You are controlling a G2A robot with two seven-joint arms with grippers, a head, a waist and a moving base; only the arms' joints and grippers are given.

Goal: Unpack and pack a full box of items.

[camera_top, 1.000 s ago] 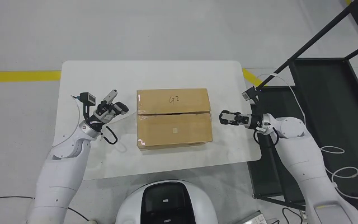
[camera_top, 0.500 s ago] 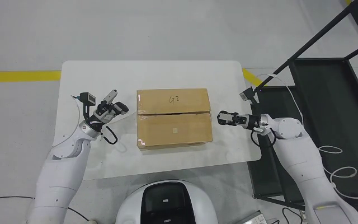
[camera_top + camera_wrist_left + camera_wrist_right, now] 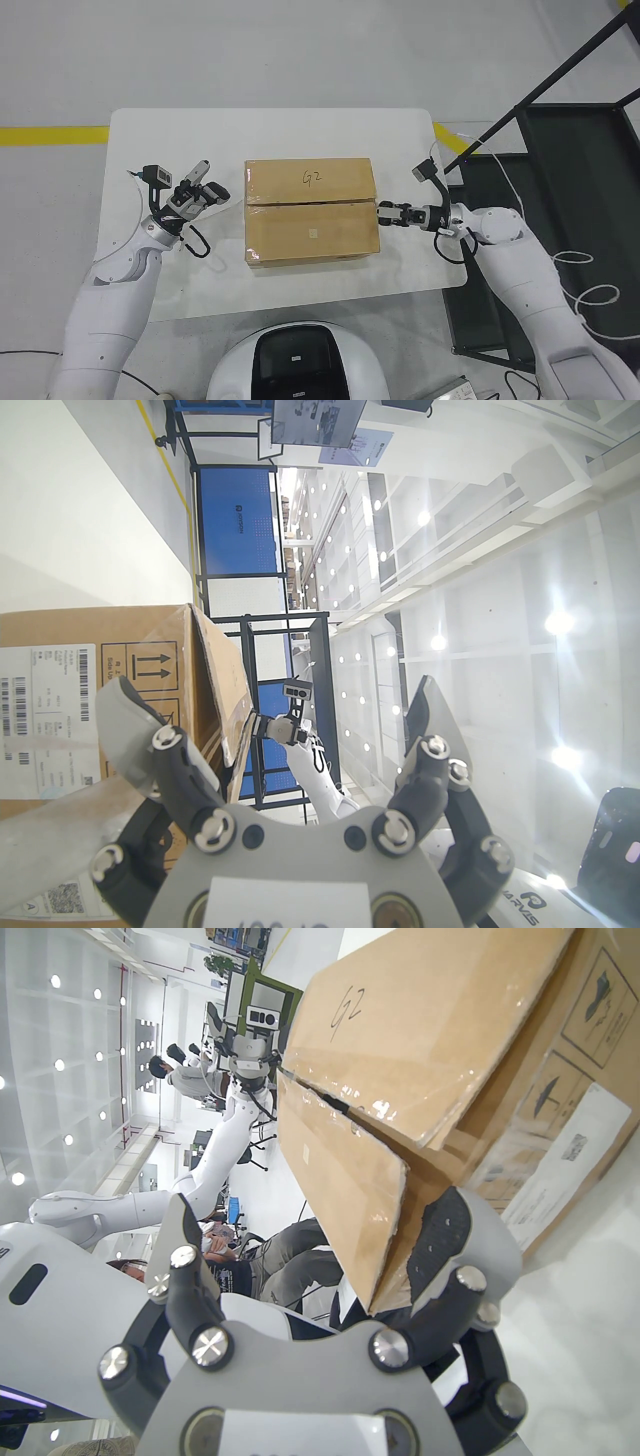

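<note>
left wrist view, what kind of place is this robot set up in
Probably an industrial hall or warehouse-style test floor: blue perforated partition panels on dark frames, a yellow floor line, and a dark metal rack beside the white table.

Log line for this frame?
box: on table, flaps down, seam split | right gripper: open, at box's right end, straddling near flap edge | left gripper: open, beside box's left end, not touching

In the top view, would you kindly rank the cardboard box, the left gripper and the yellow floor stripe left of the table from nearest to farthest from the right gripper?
From the right gripper:
1. Cardboard box, right at its fingertips.
2. Left gripper, beyond the box's other end.
3. Yellow floor stripe, past the table's left edge.
</note>
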